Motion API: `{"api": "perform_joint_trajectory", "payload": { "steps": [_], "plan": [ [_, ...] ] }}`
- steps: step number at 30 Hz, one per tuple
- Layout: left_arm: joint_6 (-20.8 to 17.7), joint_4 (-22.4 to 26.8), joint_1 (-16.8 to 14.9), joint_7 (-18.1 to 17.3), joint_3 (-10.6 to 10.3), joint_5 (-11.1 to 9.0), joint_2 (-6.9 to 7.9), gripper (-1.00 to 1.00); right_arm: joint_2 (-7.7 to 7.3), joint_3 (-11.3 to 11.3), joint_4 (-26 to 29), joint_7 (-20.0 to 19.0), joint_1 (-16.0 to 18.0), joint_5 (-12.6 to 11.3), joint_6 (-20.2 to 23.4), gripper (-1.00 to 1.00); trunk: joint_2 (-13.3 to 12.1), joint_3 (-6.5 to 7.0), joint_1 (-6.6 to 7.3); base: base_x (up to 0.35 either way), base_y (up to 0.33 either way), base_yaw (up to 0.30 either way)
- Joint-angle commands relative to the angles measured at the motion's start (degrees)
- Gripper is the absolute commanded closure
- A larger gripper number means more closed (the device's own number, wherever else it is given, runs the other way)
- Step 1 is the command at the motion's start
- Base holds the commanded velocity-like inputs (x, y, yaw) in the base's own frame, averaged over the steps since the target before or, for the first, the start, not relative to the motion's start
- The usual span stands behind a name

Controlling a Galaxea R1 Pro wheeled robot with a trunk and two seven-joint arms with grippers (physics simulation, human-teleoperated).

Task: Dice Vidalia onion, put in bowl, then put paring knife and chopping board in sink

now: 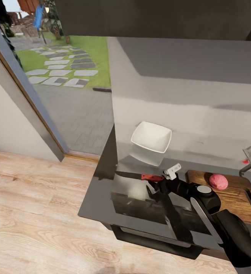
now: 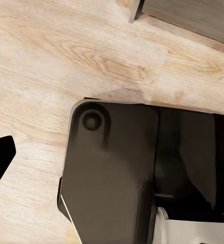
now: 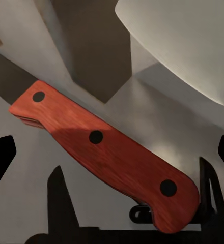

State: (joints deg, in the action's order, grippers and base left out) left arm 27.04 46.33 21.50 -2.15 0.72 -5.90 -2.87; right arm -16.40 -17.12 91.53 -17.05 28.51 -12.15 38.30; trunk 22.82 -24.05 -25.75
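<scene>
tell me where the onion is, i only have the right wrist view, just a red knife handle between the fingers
Observer: The Vidalia onion sits whole on the chopping board, to the robot's right of the knife.
Operator: which way does the blade run
Observer: The paring knife lies on the countertop, blade pointing to the robot's left, away from the board.
Operator: and the white thing by the handle
Observer: That is the bowl, upright and empty, behind the knife.
</scene>
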Motion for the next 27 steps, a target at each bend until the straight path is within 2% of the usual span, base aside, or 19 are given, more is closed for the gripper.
{"api": "perform_joint_trajectory", "payload": {
  "steps": [1,6,9,27],
  "plan": [
    [0.0,0.1,0.0,-0.2,0.1,-0.4,-0.03,-1.0,-0.04,-0.1,0.0,0.0,0.1,-0.2,0.3,-1.0,0.1,-0.08,-0.03,0.0,0.0,0.0],
    [0.0,0.1,0.0,-0.2,0.1,-0.4,-0.06,-1.0,-0.04,-2.8,0.0,0.0,0.1,-0.1,0.2,-1.0,0.1,-0.09,-0.03,0.0,0.0,0.0],
    [0.0,0.1,0.0,-0.2,0.1,-0.4,-0.07,-1.0,-0.04,-3.4,0.0,0.0,0.1,-0.1,0.2,-1.0,0.1,-0.09,-0.03,0.021,0.0,0.0],
    [0.0,0.1,0.0,-0.2,0.1,-0.4,-0.08,-1.0,-0.11,-3.5,0.0,0.0,0.1,-0.1,0.2,-1.0,0.1,-0.09,-0.03,0.011,-0.023,0.0]
  ]
}}
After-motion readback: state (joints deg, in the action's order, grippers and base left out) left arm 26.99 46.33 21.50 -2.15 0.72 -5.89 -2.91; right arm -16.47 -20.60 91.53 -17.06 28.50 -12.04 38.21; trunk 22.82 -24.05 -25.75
